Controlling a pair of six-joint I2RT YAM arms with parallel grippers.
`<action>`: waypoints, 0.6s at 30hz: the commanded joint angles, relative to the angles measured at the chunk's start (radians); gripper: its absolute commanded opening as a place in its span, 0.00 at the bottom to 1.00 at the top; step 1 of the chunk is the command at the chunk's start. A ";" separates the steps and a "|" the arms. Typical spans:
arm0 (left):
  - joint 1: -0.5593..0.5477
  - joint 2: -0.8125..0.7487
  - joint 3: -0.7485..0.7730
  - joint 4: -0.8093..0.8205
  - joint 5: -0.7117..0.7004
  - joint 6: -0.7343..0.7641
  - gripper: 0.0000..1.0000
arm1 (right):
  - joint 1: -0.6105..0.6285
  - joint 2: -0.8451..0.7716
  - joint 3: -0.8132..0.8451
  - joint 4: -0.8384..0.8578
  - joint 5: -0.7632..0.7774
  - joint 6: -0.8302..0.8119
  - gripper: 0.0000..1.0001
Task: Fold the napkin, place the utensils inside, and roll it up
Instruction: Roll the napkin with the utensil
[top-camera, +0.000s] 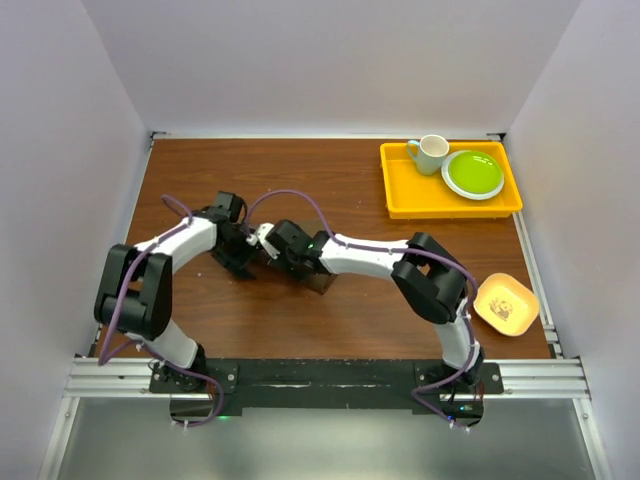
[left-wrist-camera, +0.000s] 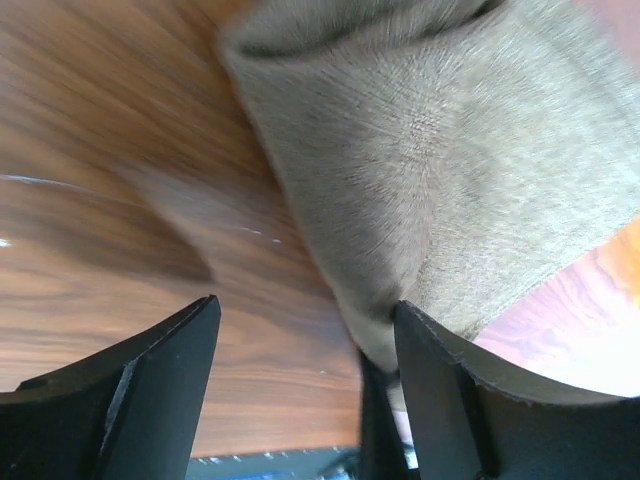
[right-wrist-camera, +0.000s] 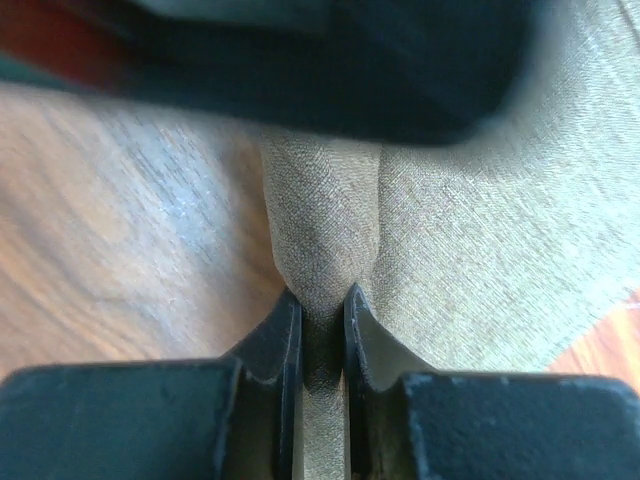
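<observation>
The top camera sits high behind the near edge of the table (top-camera: 350, 190), looking steeply down, well away from the napkin (top-camera: 322, 284). Both wrist cameras press close to the napkin, angled down at it and the wood just beside it; all three views share that cloth.

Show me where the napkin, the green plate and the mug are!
napkin (right-wrist-camera: 470, 230), right wrist view, flat cloth right of the pinched fold.
green plate (top-camera: 473, 173), top external view, middle of the plate.
mug (top-camera: 430, 155), top external view, its body.
</observation>
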 joint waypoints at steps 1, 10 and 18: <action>0.060 -0.134 -0.026 -0.034 -0.109 0.159 0.75 | -0.119 -0.010 -0.006 -0.067 -0.346 0.108 0.00; 0.060 -0.245 -0.142 0.233 0.062 0.199 0.79 | -0.318 0.117 0.047 -0.077 -0.926 0.268 0.00; -0.001 -0.090 -0.109 0.374 0.158 0.170 0.77 | -0.410 0.236 0.048 -0.008 -1.124 0.397 0.00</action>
